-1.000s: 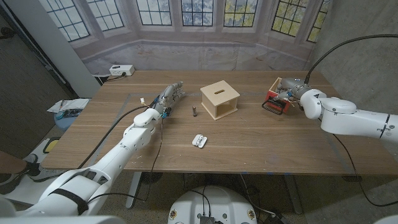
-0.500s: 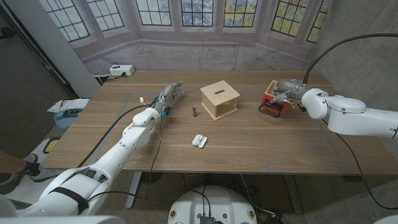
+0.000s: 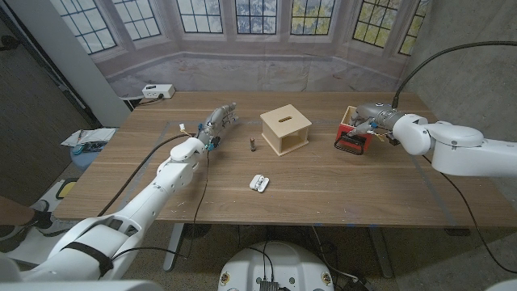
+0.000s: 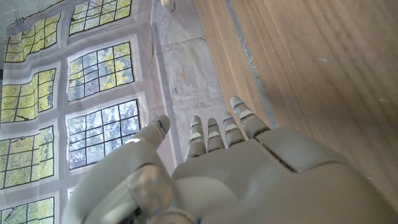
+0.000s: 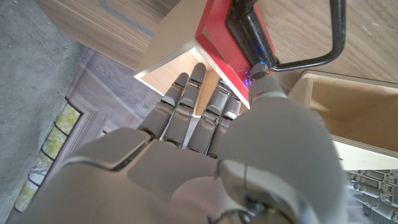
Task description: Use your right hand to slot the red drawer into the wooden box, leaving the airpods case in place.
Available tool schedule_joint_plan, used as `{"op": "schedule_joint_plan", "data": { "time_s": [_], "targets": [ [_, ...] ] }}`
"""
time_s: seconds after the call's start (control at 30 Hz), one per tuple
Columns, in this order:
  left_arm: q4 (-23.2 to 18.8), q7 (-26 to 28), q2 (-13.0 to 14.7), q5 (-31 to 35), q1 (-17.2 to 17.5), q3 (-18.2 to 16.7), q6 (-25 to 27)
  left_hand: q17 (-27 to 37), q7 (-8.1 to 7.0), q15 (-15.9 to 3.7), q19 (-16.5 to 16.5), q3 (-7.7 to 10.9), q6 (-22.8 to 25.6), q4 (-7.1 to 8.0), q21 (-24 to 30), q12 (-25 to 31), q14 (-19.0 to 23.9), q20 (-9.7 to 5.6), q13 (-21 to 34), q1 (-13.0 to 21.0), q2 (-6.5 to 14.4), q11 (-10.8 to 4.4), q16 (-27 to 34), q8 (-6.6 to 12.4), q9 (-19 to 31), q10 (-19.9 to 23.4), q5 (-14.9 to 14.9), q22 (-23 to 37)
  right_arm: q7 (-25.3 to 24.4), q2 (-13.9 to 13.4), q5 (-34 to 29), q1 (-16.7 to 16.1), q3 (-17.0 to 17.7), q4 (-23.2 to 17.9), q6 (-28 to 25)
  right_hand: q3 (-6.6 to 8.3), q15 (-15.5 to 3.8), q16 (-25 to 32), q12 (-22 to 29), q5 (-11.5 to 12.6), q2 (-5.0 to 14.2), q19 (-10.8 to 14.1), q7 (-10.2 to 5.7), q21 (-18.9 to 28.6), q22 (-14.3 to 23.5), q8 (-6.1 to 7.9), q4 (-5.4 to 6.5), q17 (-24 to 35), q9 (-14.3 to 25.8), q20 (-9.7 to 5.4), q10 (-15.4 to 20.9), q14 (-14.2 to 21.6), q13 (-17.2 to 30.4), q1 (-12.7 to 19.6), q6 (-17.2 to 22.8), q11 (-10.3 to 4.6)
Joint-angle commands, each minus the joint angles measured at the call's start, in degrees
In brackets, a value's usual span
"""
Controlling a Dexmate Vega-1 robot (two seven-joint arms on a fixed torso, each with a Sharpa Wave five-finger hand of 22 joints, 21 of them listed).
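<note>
Wooden table (image 3: 323, 182), right hand (image 3: 367, 121) fingers gripping red drawer (image 3: 353, 135), left hand (image 3: 216, 123) fingers extended.

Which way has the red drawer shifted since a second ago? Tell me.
Yes. In the head view the red drawer, gripped by the right hand, has moved left, closer to the wooden box.

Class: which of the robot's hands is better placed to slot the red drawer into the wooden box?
Right. The right hand already grips the red drawer; the left hand sits empty beyond the wooden box.
</note>
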Motion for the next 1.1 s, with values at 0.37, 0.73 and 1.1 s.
{"op": "schedule_joint_plan", "data": {
  "time_s": [0.37,0.73,1.1],
  "targets": [
    [0.14,-3.99,0.79,-0.93,-2.43,0.37,1.92,0.29,-0.38,0.1,0.17,-0.15,0.39,0.21,-0.17,0.21,0.58,0.16,0.16,0.62,-0.15,-0.02,0.42,0.12,0.21,0.97,0.34,0.31,6.54,-3.13,-4.26,3.46,-2.42,-2.72,5.42,-0.44,-8.87,-0.14,-0.14,0.41,0.55,0.37,-2.77,-0.01,0.25,0.22,-0.15,0.19,0.19,-4.13,1.82,0.24,0.09,0.49,3.43,-1.28],
    [3.22,-8.32,-0.64,-2.47,-4.55,0.71,2.85,0.22,-0.36,-0.03,0.34,-0.12,0.63,0.35,-0.1,0.5,1.09,0.29,0.16,0.43,-0.45,-0.01,0.5,0.22,0.2,1.86,0.33,0.31,7.81,-5.79,-5.68,4.29,-3.04,-5.62,7.76,-0.63,-8.88,-0.26,-0.21,0.4,0.65,0.43,-2.9,-0.04,0.25,0.12,-0.13,0.19,0.19,-4.16,2.01,0.29,0.13,0.58,3.49,-1.28],
    [7.26,-12.85,-2.08,-3.01,-7.23,0.99,3.26,0.17,-0.32,-0.05,0.32,-0.14,0.7,0.5,-0.12,0.52,1.26,0.33,0.15,0.18,-0.69,0.0,0.43,0.23,0.2,2.04,0.3,0.31,11.19,-7.57,-7.64,3.86,-2.37,-7.95,11.5,-0.77,-8.87,-0.3,-0.37,0.39,0.76,0.6,-2.86,-0.03,0.24,0.07,-0.14,0.2,0.19,-4.18,2.08,0.47,0.07,0.71,3.65,-1.28]
  ]
}}
